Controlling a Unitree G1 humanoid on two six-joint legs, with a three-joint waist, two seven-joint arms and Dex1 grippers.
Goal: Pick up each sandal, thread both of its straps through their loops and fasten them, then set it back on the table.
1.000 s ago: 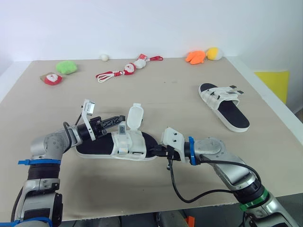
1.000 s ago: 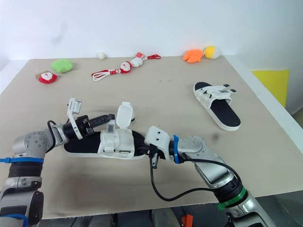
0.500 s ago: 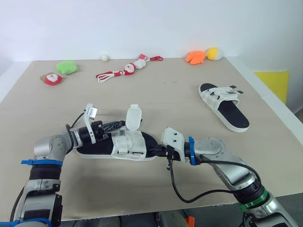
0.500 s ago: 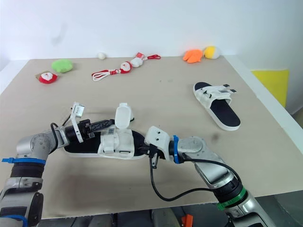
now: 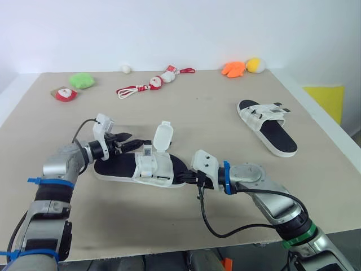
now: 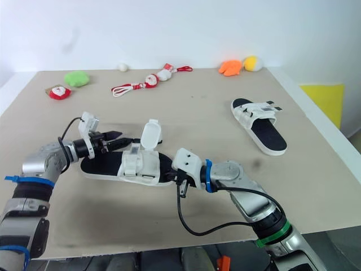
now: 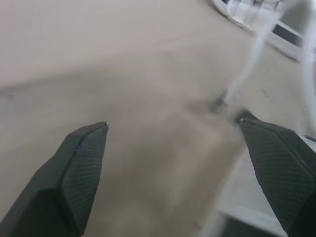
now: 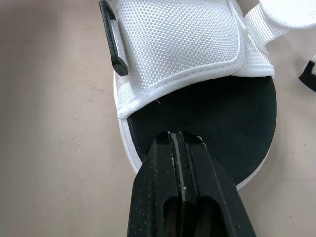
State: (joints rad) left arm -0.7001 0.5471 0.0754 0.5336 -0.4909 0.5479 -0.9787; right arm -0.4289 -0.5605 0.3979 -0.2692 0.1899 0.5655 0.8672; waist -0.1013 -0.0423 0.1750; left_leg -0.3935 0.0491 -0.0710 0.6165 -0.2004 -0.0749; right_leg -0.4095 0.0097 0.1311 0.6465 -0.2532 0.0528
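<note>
A white sandal with a black footbed [image 5: 141, 169] lies on the table in front of me. One strap flap [image 5: 162, 135] stands upright, loose. My left gripper [image 5: 128, 141] hovers open just above the sandal's left end, holding nothing; its fingers [image 7: 81, 158] spread wide over the tabletop. My right gripper [image 8: 183, 143] is shut, its tip resting on the black footbed at the sandal's right end, beside the white mesh strap and its black loop [image 8: 116, 44]. A second sandal [image 5: 265, 124] lies farther right, its straps lying flat.
Small plush toys line the far edge: green [image 5: 82, 80], red and white [image 5: 65, 94], red-corded ones [image 5: 152, 83], orange [image 5: 232, 68] and yellow [image 5: 255, 64]. A yellow object [image 5: 327, 99] sits beyond the table's right edge.
My left gripper has opened and drawn back to the left, away from the upright strap. The near sandal shifted slightly. The right gripper stays shut on the footbed.
</note>
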